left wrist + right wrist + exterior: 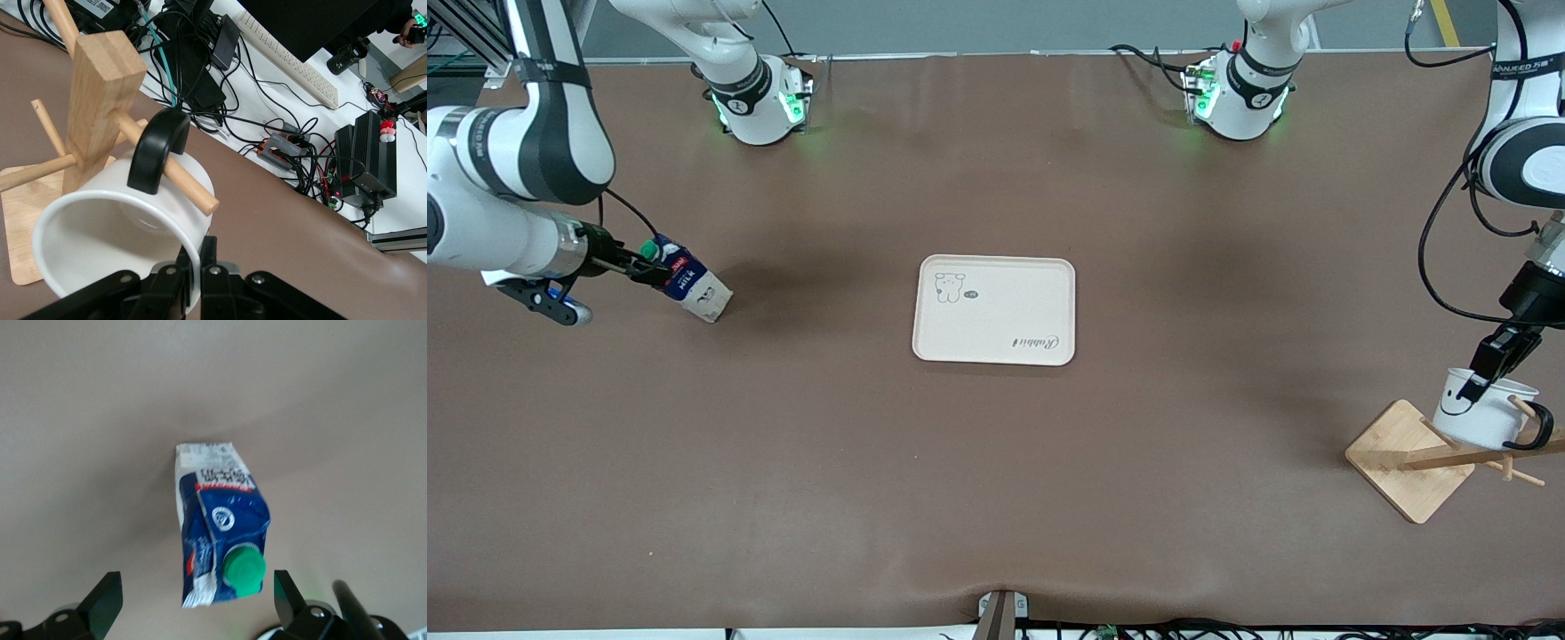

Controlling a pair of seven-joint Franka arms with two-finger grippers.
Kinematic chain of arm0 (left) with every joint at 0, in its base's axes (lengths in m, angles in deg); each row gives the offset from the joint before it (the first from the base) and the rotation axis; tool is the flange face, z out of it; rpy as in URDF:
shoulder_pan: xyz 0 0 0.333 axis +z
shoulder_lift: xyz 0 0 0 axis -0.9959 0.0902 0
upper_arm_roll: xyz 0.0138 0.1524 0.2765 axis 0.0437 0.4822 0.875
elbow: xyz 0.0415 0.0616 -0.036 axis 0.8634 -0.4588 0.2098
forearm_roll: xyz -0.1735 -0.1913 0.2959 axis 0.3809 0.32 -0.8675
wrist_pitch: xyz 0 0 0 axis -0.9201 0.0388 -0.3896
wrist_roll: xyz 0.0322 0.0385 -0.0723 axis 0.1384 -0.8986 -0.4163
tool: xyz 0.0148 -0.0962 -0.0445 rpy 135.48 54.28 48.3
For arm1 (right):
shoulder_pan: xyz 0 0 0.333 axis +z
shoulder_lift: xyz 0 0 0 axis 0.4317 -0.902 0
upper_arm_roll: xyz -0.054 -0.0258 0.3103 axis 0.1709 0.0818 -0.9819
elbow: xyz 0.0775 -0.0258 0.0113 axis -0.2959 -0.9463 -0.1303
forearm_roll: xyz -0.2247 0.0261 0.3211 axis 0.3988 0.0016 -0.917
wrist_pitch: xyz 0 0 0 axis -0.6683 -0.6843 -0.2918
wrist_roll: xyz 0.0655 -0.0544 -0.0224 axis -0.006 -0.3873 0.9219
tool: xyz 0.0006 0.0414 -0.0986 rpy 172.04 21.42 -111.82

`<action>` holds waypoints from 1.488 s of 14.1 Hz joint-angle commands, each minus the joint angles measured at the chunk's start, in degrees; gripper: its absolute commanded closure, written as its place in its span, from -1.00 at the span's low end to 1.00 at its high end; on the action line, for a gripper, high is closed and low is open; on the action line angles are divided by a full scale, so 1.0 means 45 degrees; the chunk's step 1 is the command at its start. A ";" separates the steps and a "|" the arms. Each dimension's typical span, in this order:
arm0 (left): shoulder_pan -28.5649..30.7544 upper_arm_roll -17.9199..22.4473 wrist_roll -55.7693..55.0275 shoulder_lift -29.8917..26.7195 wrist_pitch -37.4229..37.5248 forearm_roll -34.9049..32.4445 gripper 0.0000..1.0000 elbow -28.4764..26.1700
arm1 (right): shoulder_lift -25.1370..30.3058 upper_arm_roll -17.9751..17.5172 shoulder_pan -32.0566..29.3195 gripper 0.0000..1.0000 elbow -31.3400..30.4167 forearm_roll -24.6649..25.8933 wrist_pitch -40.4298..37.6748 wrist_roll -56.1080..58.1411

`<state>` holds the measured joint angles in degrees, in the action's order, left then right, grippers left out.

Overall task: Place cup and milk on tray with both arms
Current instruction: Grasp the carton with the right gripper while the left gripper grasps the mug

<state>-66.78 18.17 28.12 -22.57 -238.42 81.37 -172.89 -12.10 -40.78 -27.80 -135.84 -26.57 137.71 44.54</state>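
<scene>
The milk (692, 286), a blue carton with a green cap, stands on the brown table at the right arm's end, cap end toward my right gripper (646, 266). In the right wrist view the right gripper (193, 587) is open, its fingers on either side of the milk's (220, 527) top and apart from it. The white cup (1483, 416) hangs by its black handle on a peg of the wooden rack (1405, 462). My left gripper (1478, 384) is shut on the cup's (100, 240) rim in the left wrist view (198, 267). The cream tray (925, 311) lies at mid-table.
The wooden rack (100, 100) stands at the left arm's end, nearer the front camera than the tray, with several pegs sticking out. Cables, a keyboard and black boxes (367, 160) lie off the table's edge past the rack.
</scene>
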 commanded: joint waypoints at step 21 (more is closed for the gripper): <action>0.0111 -0.1183 -0.7919 -0.2163 0.3865 -0.5093 1.00 0.0346 | 0.1121 -0.0088 -0.0307 1.00 -0.2833 0.0064 0.2070 0.0281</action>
<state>-66.72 13.42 -3.80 -32.23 -225.17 60.84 -173.83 -9.26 -40.57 -28.07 -148.30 -25.66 149.19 44.49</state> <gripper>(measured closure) 0.930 0.476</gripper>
